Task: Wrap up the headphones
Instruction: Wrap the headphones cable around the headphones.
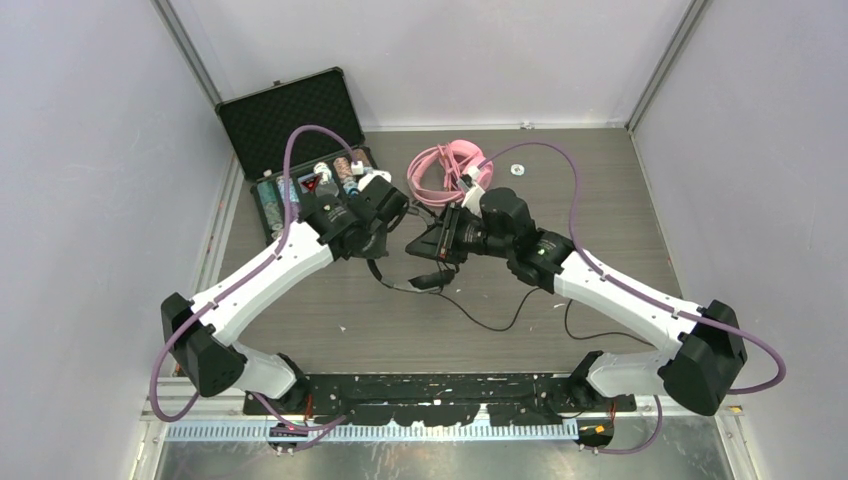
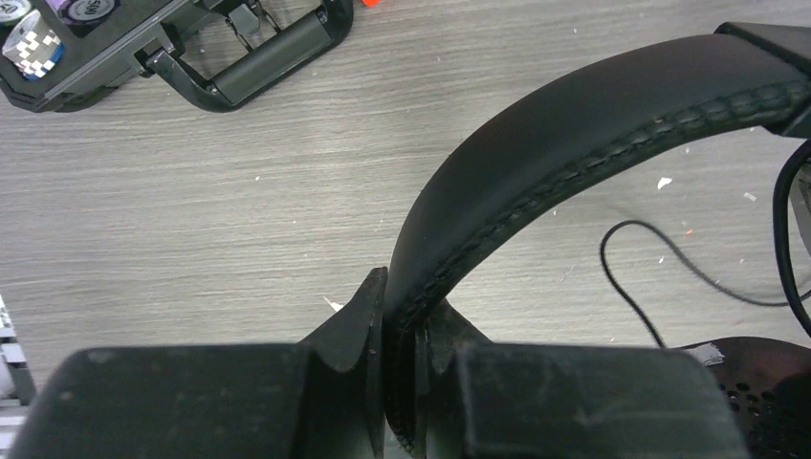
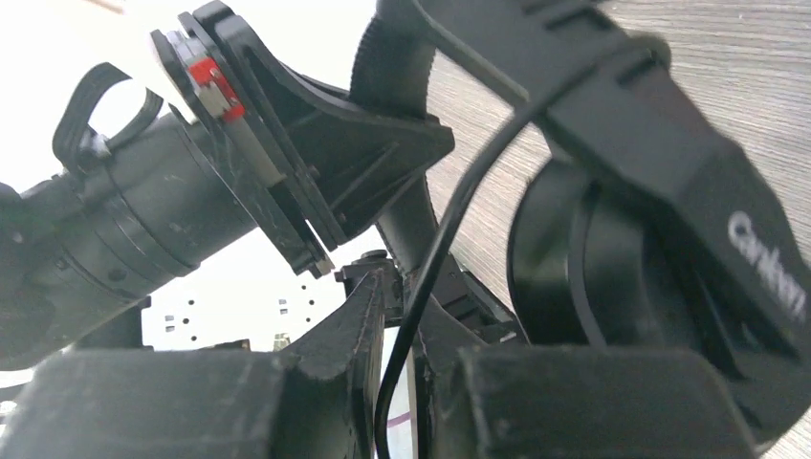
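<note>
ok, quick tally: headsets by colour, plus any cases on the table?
pink headset: 1
black headset: 1
open black case: 1
Total: 3

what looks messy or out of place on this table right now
The black headphones' thin cable sprawls unwound in loose curves over the table, while the left claw pinches the headband. The pink headset's cable sits in a neat bundle on the headset. Small white specks dot the wood.
</note>
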